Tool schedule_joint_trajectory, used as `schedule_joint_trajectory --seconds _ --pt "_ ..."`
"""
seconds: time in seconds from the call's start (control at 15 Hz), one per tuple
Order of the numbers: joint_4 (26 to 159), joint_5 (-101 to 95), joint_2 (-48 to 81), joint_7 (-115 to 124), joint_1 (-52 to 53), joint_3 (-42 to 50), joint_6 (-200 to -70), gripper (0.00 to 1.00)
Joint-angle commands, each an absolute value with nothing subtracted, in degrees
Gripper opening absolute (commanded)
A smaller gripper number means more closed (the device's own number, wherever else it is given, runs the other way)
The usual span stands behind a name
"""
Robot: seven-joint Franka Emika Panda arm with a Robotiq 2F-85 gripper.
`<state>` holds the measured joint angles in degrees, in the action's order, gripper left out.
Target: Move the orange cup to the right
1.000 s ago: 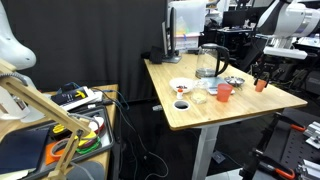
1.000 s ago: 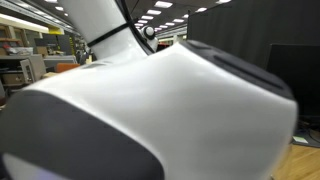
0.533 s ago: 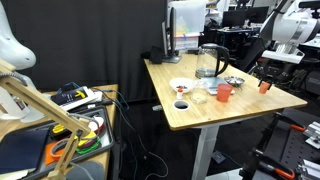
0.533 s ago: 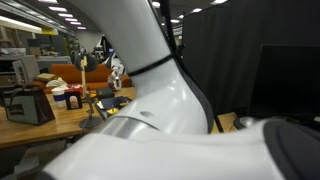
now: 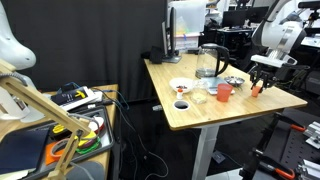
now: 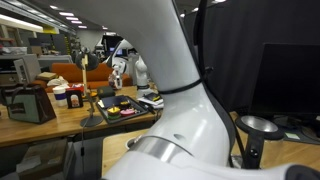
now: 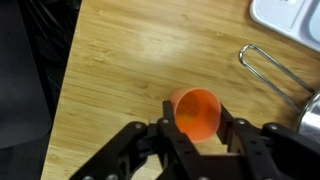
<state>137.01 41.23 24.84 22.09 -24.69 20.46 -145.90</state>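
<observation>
Wrist view, tool gripping orange cup

Cup: small bright-orange plastic cup between the pincer fingers, at the wooden worktop end.
Neighbours: salmon plastic cup beside it; clear glass jug farther back.
</observation>
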Motion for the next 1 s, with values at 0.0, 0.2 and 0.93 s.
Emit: schedule_joint_trajectory --seconds 0.0,0.2,0.93 --pt "135.38 44.66 25.95 22.14 -26.62 20.14 -143.48 0.17" --pt "135.01 45.55 25.88 21.86 -26.66 20.16 -142.24 0.68" --pt "135.59 43.41 25.86 23.08 -24.1 20.82 -144.17 0.8"
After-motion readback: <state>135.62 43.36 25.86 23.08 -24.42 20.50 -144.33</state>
